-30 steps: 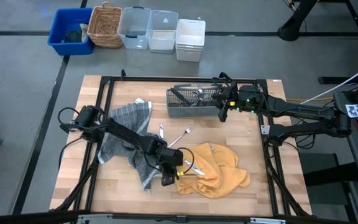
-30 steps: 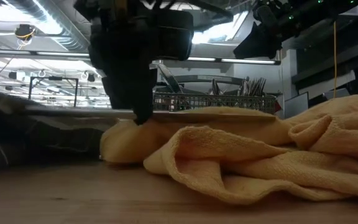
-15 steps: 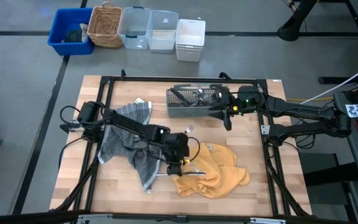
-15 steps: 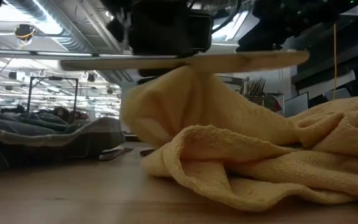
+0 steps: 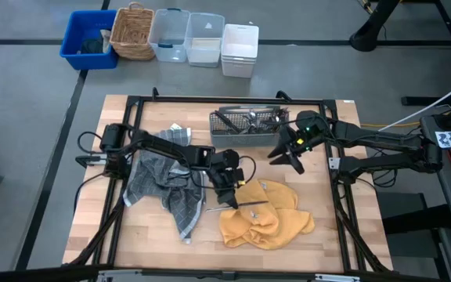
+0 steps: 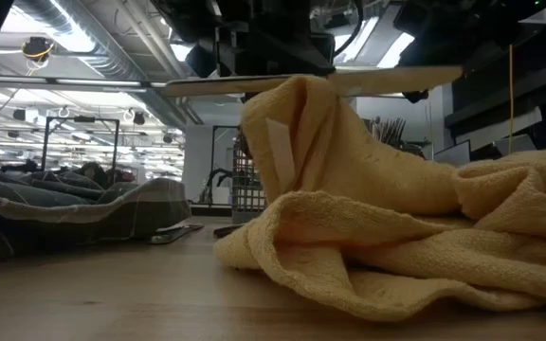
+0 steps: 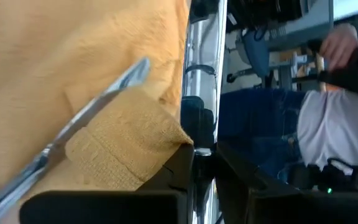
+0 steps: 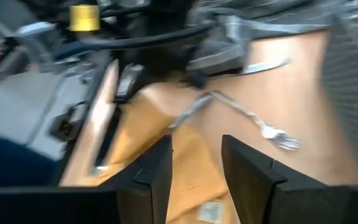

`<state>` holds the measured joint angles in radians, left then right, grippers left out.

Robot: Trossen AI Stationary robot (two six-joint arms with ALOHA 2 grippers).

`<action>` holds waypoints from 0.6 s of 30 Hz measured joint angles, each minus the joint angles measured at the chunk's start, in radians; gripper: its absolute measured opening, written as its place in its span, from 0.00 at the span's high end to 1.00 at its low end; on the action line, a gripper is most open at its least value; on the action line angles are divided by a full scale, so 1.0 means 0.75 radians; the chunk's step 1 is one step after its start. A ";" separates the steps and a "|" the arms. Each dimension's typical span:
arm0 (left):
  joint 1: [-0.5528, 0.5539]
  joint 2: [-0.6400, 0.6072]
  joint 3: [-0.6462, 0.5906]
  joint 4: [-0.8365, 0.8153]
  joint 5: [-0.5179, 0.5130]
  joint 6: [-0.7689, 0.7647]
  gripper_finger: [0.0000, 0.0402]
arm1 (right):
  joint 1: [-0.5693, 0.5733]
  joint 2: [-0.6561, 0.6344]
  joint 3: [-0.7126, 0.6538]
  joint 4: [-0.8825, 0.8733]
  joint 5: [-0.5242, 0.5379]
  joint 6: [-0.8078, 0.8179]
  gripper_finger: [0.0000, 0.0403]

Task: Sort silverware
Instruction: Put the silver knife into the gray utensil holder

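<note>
A silver knife point(image 5: 241, 206) hangs level above the yellow towel point(image 5: 266, 219), and my left gripper point(image 5: 229, 196) is shut on it and on a raised fold of towel point(image 6: 297, 123). The rest of the towel lies bunched on the table. A fork point(image 8: 263, 127) lies on the wood near the left arm. The grey mesh caddy point(image 5: 245, 129) at the far middle holds several upright pieces. My right gripper point(image 5: 286, 157) hovers open near the caddy's right end, pointing toward the table's middle, with nothing between its fingers. My left gripper pinches the knife point(image 6: 207, 87) near its middle, together with a fold of the yellow towel point(image 7: 126, 155). The cloth hides the exact spot. The fingers slant down from the table's left and lie across the knife. The knife is level and clear of the table, the fold hanging below it.
A grey checked towel point(image 5: 163, 184) lies crumpled at the left under the left arm. A black frame point(image 5: 131, 133) rings the table. Bins and a wicker basket point(image 5: 134, 31) stand on the floor beyond the far edge. A person point(image 7: 334, 124) stands at the table's front side.
My left gripper has gone from near the front edge toward the far edge and right, rising a little. It has lifted the knife and a fold of the yellow towel; the rest of the towel stays down. My right gripper has turned from the caddy toward the table's middle.
</note>
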<state>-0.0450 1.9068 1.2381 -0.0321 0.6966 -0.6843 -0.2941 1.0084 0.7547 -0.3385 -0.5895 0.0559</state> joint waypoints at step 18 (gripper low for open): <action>0.140 -0.001 0.000 0.001 -0.001 -0.147 0.89 | 0.356 0.000 0.000 -0.001 0.484 -0.296 0.65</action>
<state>0.0602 1.9064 1.2381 -0.0316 0.6956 -0.7943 -0.0273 1.0084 0.7547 -0.3395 -0.2263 -0.1658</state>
